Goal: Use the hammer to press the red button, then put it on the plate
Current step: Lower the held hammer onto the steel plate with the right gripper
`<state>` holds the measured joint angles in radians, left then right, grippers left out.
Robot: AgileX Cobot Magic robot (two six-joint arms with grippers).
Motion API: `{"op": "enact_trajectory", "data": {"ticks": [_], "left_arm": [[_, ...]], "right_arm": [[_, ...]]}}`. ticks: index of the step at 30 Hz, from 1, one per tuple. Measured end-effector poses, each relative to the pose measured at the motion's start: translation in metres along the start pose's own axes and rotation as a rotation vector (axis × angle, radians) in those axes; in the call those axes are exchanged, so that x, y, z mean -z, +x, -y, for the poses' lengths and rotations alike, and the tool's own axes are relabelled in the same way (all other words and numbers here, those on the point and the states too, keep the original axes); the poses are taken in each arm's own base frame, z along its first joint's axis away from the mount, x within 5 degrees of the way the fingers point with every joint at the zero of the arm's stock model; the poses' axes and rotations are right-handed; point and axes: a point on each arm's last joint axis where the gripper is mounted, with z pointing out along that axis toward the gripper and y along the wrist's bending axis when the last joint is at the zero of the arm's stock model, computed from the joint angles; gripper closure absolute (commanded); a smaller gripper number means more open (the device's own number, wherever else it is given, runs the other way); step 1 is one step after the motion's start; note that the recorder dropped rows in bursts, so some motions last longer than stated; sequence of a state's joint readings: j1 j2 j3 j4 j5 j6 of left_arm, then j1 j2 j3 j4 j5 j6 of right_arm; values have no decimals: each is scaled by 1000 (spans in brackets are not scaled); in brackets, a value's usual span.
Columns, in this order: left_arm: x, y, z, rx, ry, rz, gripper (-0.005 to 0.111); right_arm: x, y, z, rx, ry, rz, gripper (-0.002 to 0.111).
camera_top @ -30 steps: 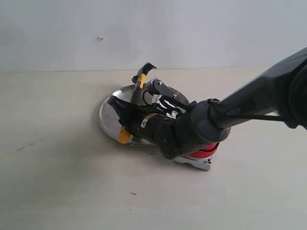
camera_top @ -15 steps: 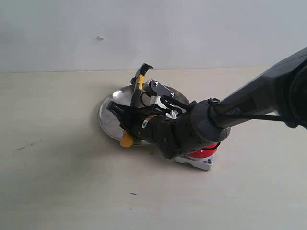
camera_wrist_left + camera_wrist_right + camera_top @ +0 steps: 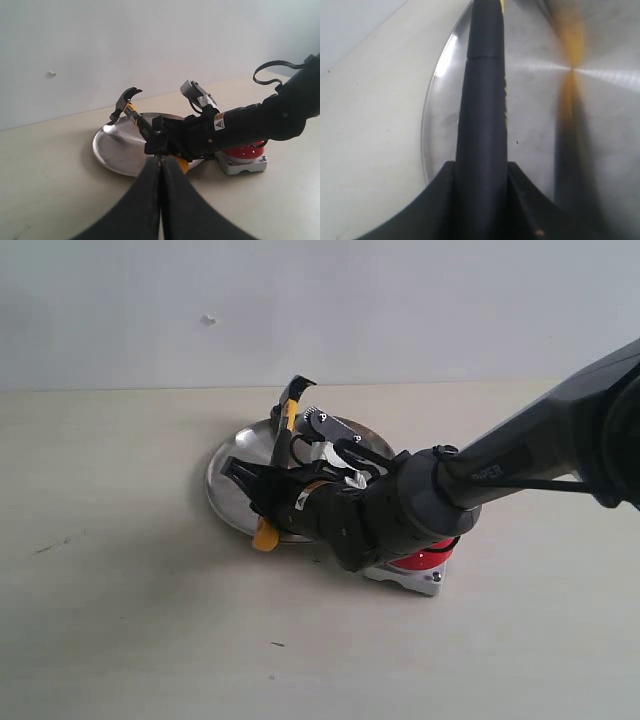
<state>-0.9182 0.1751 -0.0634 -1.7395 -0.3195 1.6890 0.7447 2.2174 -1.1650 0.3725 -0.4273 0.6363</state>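
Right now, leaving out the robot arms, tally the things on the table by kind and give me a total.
hammer: 1
red button: 1
plate: 1
Total: 3

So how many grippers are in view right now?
2. The right gripper is over the plate, shut on the hammer. The left gripper shows only in its own wrist view, shut and empty, pointing toward the plate.
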Motion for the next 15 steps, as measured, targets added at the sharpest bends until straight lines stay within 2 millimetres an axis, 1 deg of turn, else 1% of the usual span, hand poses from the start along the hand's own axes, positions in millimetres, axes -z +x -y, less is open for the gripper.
{"op": "enact_trajectory", "data": {"ticks": [3, 6, 15], "left_arm": [[0, 0, 0, 0, 0, 0, 107], [0, 0, 0, 0, 0, 0, 107], [0, 0, 0, 0, 0, 0, 107]], "right_arm": [[0, 0, 0, 6, -2, 0, 73], [0, -2, -3, 18, -21, 20, 70], [0, -3, -3, 18, -24, 25, 69]]}}
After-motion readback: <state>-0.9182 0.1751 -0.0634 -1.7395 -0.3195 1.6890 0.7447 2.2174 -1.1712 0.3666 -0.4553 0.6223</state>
